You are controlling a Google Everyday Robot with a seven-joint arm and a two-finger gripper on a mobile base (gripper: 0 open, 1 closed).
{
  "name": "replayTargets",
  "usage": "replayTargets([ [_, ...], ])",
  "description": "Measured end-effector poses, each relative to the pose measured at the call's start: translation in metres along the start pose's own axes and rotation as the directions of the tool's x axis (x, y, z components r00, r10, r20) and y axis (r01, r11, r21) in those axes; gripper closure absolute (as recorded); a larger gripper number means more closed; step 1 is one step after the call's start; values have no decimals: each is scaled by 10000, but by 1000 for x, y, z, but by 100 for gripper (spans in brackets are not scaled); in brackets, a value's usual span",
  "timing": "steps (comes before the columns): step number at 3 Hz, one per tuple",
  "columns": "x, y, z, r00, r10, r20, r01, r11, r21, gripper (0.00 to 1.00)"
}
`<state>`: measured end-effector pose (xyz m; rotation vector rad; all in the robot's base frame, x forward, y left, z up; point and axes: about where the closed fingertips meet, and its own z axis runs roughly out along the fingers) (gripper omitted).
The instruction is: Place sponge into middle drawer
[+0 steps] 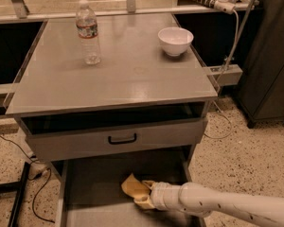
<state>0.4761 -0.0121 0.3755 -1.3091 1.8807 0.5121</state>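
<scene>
The pale-yellow sponge [134,186] is low over the floor of the pulled-out middle drawer [92,193], right of its centre. My gripper [145,195] reaches in from the right on a white arm and is opening at the sponge's right end. The sponge sits tilted, with one corner up. Whether it touches the drawer floor cannot be told. The drawer's front part is cut off by the bottom edge of the camera view.
Above the open drawer is a grey drawer front with a small black handle [122,139]. On the cabinet top stand a water bottle [88,32] and a white bowl [175,40]. Cables lie on the speckled floor at the left [19,174]. A dark cabinet [270,70] stands at the right.
</scene>
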Motion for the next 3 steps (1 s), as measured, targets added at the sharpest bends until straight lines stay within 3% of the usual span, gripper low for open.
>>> replayTargets([
  [1, 0, 0, 0, 10000, 0, 0, 0, 10000, 0, 12],
  [2, 0, 0, 0, 10000, 0, 0, 0, 10000, -1, 0],
  [3, 0, 0, 0, 10000, 0, 0, 0, 10000, -1, 0],
])
